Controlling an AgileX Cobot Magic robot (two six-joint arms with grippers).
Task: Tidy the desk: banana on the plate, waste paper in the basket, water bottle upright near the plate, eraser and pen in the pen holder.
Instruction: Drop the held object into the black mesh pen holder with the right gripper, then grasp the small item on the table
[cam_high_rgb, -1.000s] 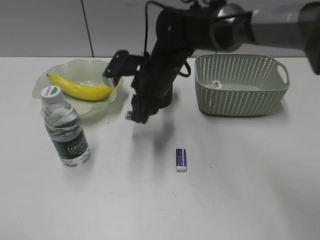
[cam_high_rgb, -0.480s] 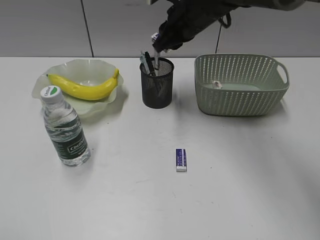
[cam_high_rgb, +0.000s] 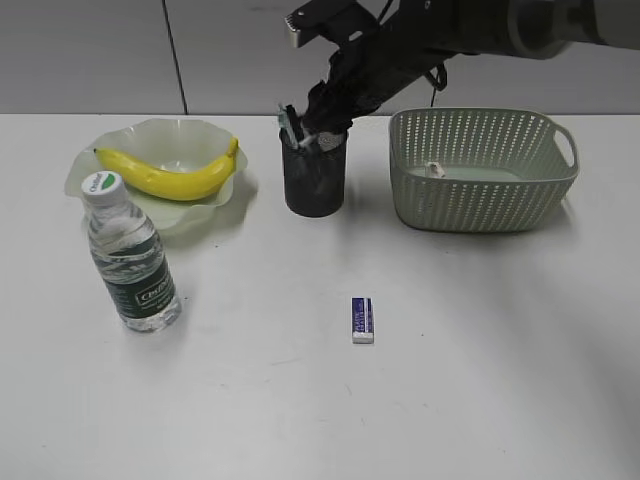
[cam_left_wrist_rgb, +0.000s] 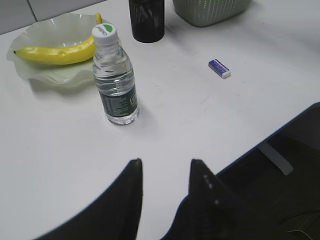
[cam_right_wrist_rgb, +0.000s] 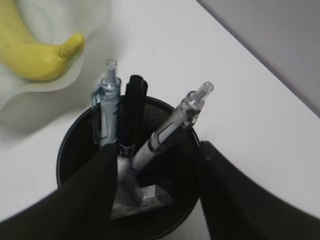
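The right gripper (cam_high_rgb: 322, 137) has dropped back down since half a second ago, when it hung clear above the pen holder (cam_high_rgb: 314, 178); now it sits right at the holder's rim, jaws spread to either side of the pens. In the right wrist view 3 pens (cam_right_wrist_rgb: 172, 125) lean inside the black mesh cup: 2 clear-barrelled and 1 black. A second ago this arm was low in front of the cup, hiding it.

Nothing else has moved except a pen, carried into the holder by the right gripper. The banana (cam_high_rgb: 170, 176) lies on the plate (cam_high_rgb: 130, 135), and the water bottle (cam_high_rgb: 128, 255) stands upright on the tabletop (cam_high_rgb: 480, 380) just in front of that plate. The waste paper (cam_high_rgb: 433, 170) rests in the basket (cam_high_rgb: 482, 205). The eraser (cam_high_rgb: 363, 319) lies flat on the tabletop, well in front of the pen holder.

The left gripper (cam_left_wrist_rgb: 165, 172) hovers over the near tabletop, jaws apart and holding nothing.
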